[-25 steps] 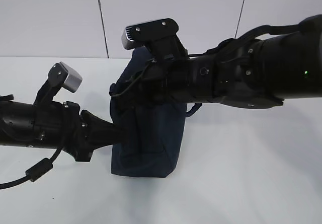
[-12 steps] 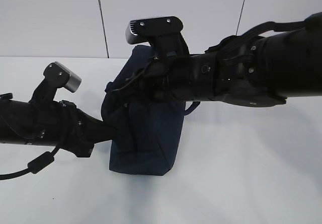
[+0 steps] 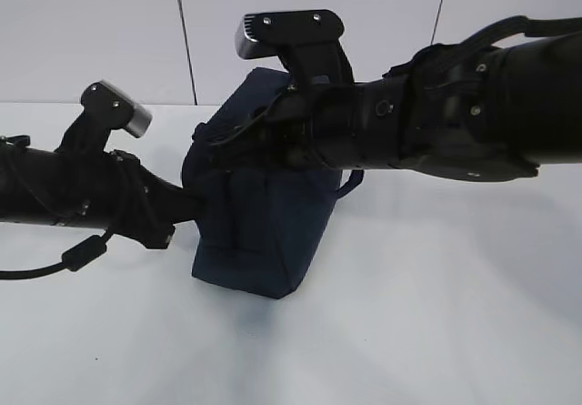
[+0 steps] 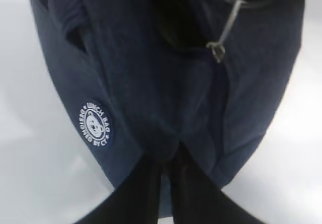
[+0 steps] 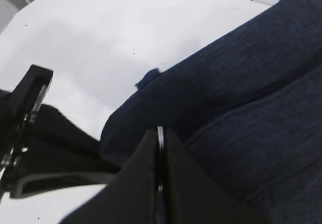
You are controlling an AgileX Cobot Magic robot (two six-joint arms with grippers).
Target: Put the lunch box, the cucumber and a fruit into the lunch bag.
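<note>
The dark navy lunch bag stands tilted on the white table between both arms. My left gripper is shut on a fold of fabric at the bag's end, just below the zipper line. My right gripper is shut on the silver ring zipper pull at the top of the bag. In the exterior view the right gripper's fingers are lost against the dark bag. A round white logo patch marks the bag's side. The lunch box, the cucumber and the fruit are out of view.
The white table spreads around the bag, with a pale panelled wall behind. The left arm's black body crosses the lower left of the right wrist view. A black cable loops under the left arm.
Both arms have moved a little and the bag has tilted, its near bottom edge moving up and leftward. The right wrist has shifted slightly right. Both grips are unchanged.
</note>
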